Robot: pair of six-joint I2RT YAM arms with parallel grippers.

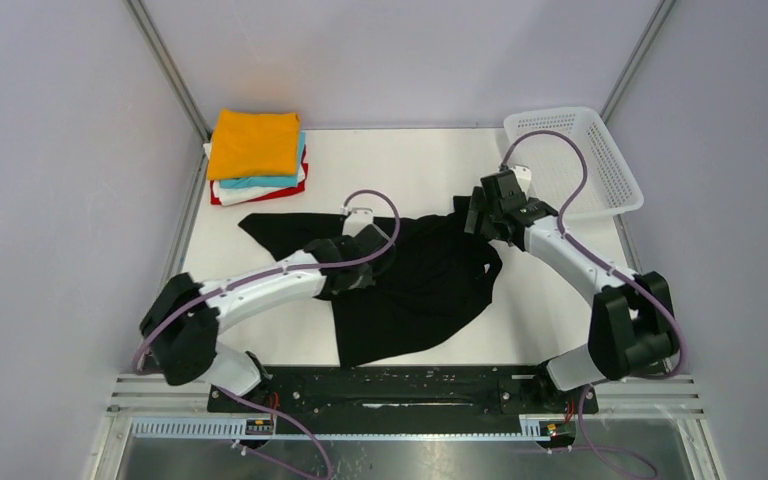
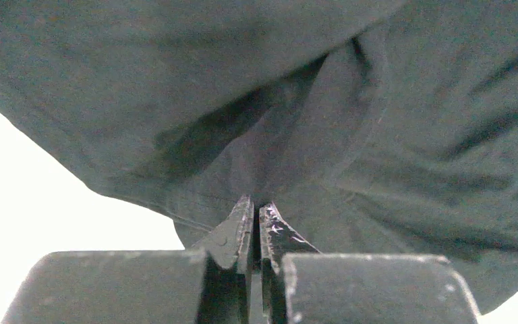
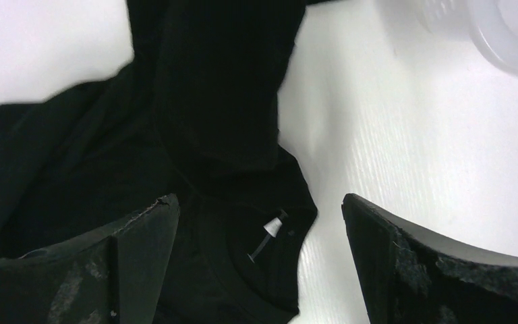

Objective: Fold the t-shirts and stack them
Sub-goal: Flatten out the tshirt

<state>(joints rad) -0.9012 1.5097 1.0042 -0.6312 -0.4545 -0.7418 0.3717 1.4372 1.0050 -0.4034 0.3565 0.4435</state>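
A large black t-shirt (image 1: 420,285) lies crumpled in the middle of the white table. My left gripper (image 1: 372,240) is at its upper left part; in the left wrist view the gripper (image 2: 256,206) has its jaws pressed together on a fold of the black shirt (image 2: 351,108). My right gripper (image 1: 480,215) is open above the shirt's right upper corner; in the right wrist view the gripper (image 3: 260,202) straddles the collar and a small white tag (image 3: 272,226). Folded orange (image 1: 255,143), turquoise (image 1: 280,181), white and red shirts form a stack at the back left.
A white mesh basket (image 1: 575,160) stands at the back right, close behind my right arm; it shows blurred in the right wrist view (image 3: 506,30). Grey walls and metal frame posts enclose the table (image 1: 410,160).
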